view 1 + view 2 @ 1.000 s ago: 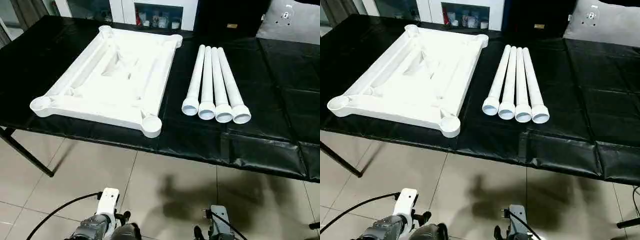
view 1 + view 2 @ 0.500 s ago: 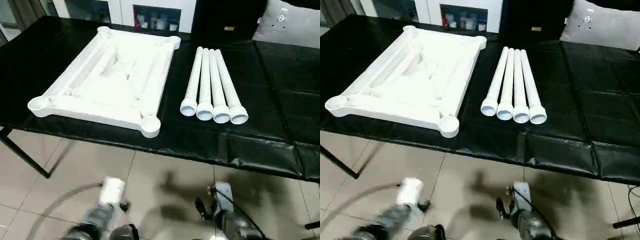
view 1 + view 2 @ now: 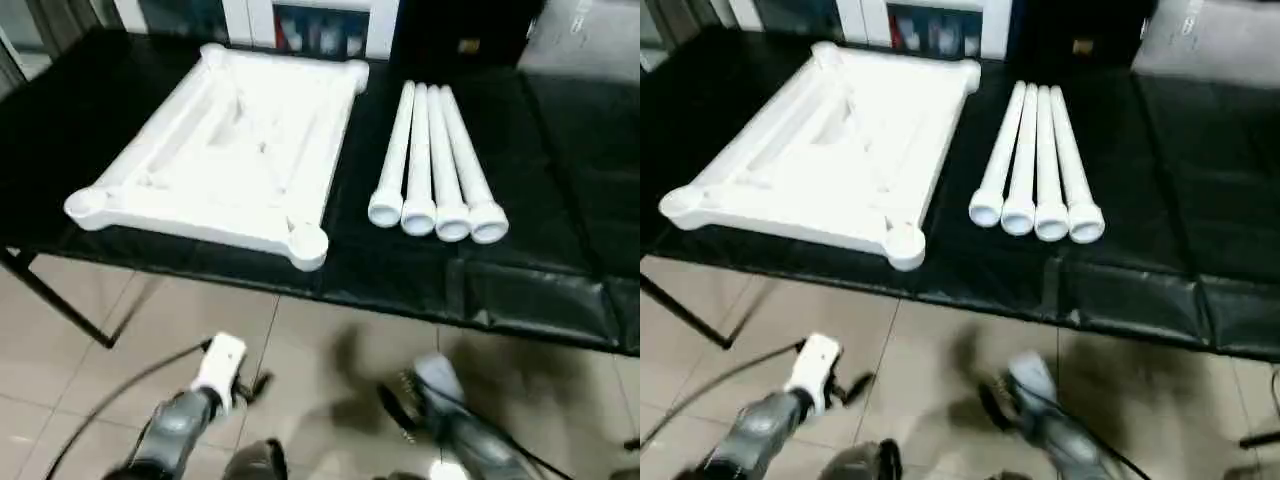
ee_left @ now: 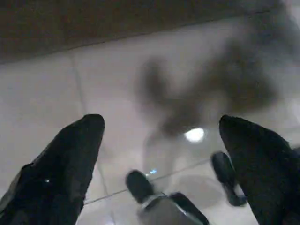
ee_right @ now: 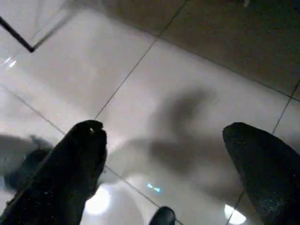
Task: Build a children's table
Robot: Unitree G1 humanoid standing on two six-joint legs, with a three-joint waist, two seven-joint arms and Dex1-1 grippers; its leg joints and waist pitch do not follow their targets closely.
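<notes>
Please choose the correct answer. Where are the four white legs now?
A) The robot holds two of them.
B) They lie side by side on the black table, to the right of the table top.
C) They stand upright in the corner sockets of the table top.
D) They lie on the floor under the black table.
B: the four legs lie side by side on the black table, right of the upside-down table top, none in a socket.
</notes>
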